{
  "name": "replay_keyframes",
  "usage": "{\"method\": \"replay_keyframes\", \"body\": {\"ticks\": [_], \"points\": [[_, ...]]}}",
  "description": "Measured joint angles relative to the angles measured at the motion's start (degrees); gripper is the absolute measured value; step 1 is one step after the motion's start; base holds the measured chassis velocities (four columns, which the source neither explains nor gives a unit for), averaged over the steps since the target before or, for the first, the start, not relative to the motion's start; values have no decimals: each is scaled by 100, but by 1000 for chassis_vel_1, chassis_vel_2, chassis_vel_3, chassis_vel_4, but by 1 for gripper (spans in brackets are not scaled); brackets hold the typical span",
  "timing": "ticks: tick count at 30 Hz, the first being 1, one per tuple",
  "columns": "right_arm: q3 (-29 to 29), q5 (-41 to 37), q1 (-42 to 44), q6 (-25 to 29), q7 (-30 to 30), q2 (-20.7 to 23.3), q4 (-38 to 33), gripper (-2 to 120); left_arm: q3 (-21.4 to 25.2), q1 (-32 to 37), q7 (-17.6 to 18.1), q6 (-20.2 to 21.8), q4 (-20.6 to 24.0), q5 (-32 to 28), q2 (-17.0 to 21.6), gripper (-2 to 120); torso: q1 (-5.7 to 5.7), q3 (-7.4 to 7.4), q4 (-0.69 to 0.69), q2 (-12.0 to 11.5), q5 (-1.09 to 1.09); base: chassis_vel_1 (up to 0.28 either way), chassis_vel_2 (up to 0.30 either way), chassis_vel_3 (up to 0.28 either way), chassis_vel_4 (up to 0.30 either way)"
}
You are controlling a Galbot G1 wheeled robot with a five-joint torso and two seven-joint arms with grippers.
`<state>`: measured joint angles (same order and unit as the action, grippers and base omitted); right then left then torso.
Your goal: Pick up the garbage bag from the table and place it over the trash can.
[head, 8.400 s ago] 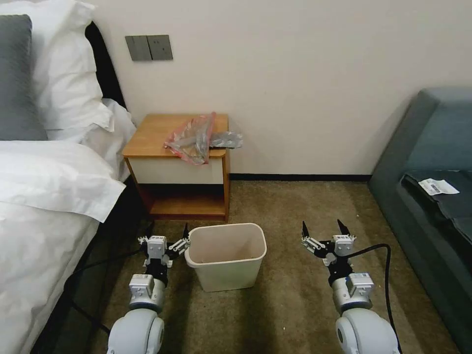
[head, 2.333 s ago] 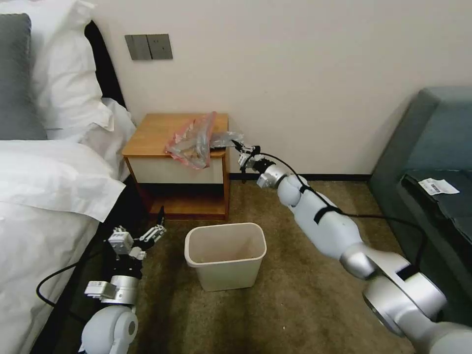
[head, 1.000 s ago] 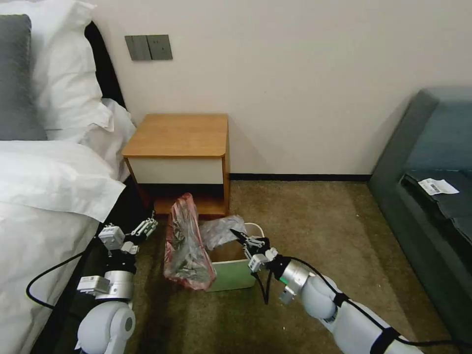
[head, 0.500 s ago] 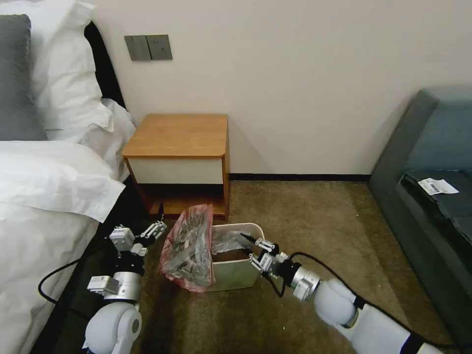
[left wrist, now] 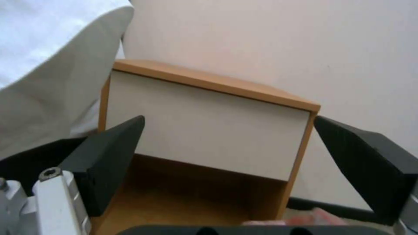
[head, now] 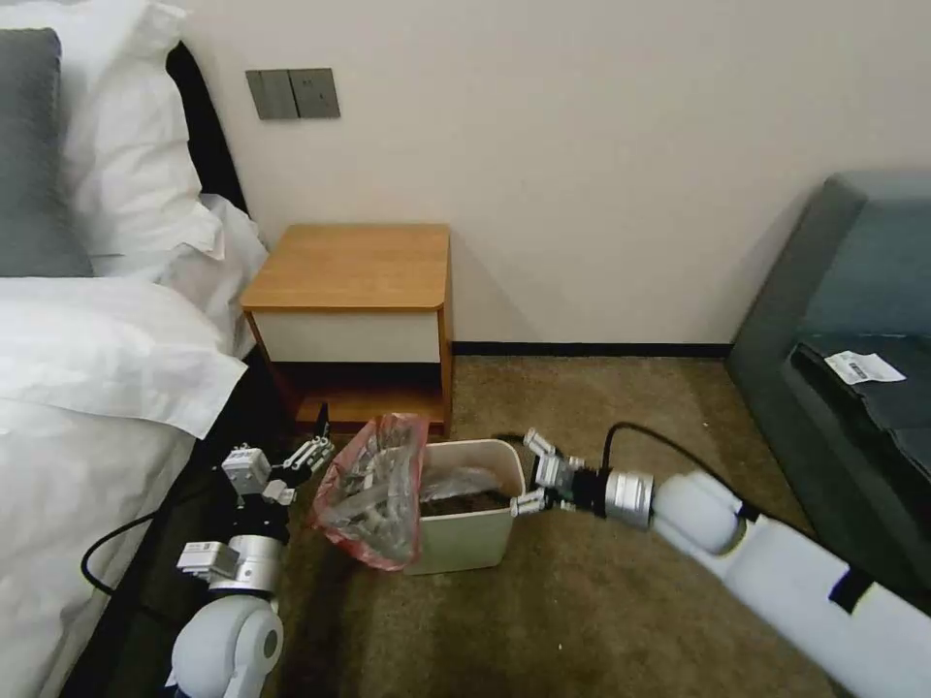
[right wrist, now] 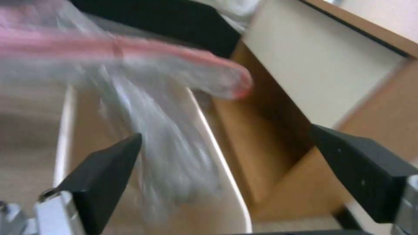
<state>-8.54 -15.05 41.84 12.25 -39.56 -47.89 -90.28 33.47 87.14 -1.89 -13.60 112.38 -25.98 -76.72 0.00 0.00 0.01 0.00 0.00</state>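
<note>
- Garbage bag (head: 373, 490): thin, crinkled, translucent grey plastic with a red-pink rim. It is draped over the left side wall of the trash can (head: 465, 533); the bulk hangs outside that wall toward the carpet, and a smaller grey part lies inside the bin. In the right wrist view the bag (right wrist: 143, 107) shows as a blurred grey sheet with a pink edge across the bin's opening.
- Trash can: cream-white, upright on the carpet, in front of the nightstand (head: 354, 291) and near it. The bag does not cover its right and near rim.
- Nightstand tabletop: orange-brown wood over a white front panel, with a lower shelf beneath.
- Right tool (head: 531, 473): at the bin's right rim, fingers spread wide apart and holding nothing. The lower fingertip is at the rim; contact cannot be confirmed. The bag lies beyond the fingers, apart from them.
- Left tool (head: 291, 456): low beside the bed (head: 87, 388), just left of the hanging bag, fingers apart, holding nothing. Its wrist view faces the nightstand front (left wrist: 204, 137).
</note>
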Motion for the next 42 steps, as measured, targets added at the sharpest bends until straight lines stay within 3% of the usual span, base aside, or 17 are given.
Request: {"method": "replay_keyframes", "body": {"ticks": [1,4,5,8,11,14,17,18,21,22,24,25,29,31,37,42], "points": [[0,0,0,0,0,0,0,99,0,0,0,0,0,0,0,97,0,0,0,0,0,0,0,0,0],[759,-281,-181,-536,-2057,-218,140,100,11,78,-2,125,74,-49,10,97,0,0,0,0,0,0,0,0,0],[759,-281,-181,-536,-2057,-218,140,100,11,78,-2,125,74,-49,10,97,0,0,0,0,0,0,0,0,0],[1275,-59,-289,-784,-3876,-353,308,100,55,118,30,217,98,-151,48,97,0,0,0,0,-1,0,0,0,0],[1401,-144,-208,-838,-4262,-333,363,100,59,135,94,386,165,-269,80,97,0,0,-1,0,-1,0,0,0,0],[1499,-408,-69,-869,-4198,-320,335,100,2,163,215,716,356,-529,97,97,0,0,-3,0,3,0,0,0,0],[1736,-535,199,-613,-3435,-390,106,100,-165,251,497,1404,945,-1136,169,97,0,0,-1,0,-1,0,0,0,0],[1736,-535,199,-613,-3435,-390,106,100,-165,251,497,1404,945,-1136,169,97,0,0,-1,0,-1,0,0,0,0],[1766,-705,531,-282,-2307,-509,-151,100,-279,211,707,2146,1593,-1842,220,97,0,0,-2,0,0,0,0,0,0],[1766,-705,531,-282,-2307,-509,-151,100,-279,211,707,2146,1593,-1842,220,97,0,0,-2,0,0,0,0,0,0],[1762,-775,796,-125,-1572,-647,-327,100,-286,152,1199,3121,1893,-2112,271,96,0,-1,-2,0,2,0,0,0,0],[1760,-798,891,-73,-1322,-683,-390,100,-286,150,1354,3408,1930,-2184,319,95,0,0,-1,0,1,0,0,0,0],[1744,-840,1052,49,-892,-733,-492,100,-278,158,1484,3815,1897,-2252,422,93,0,-1,-1,0,0,0,0,0,0],[1746,-885,1170,134,-666,-802,-562,100,-251,128,1494,4220,1742,-2595,503,93,0,-1,-1,0,-1,0,0,0,0],[1747,-896,1295,215,-549,-933,-630,100,-321,81,1481,4538,1560,-2856,497,94,0,0,-1,0,-1,0,0,0,0],[1753,-874,1394,308,-626,-1008,-581,100,-371,67,1314,4527,1276,-3029,436,94,0,-1,-1,0,0,0,0,0,0]]}}
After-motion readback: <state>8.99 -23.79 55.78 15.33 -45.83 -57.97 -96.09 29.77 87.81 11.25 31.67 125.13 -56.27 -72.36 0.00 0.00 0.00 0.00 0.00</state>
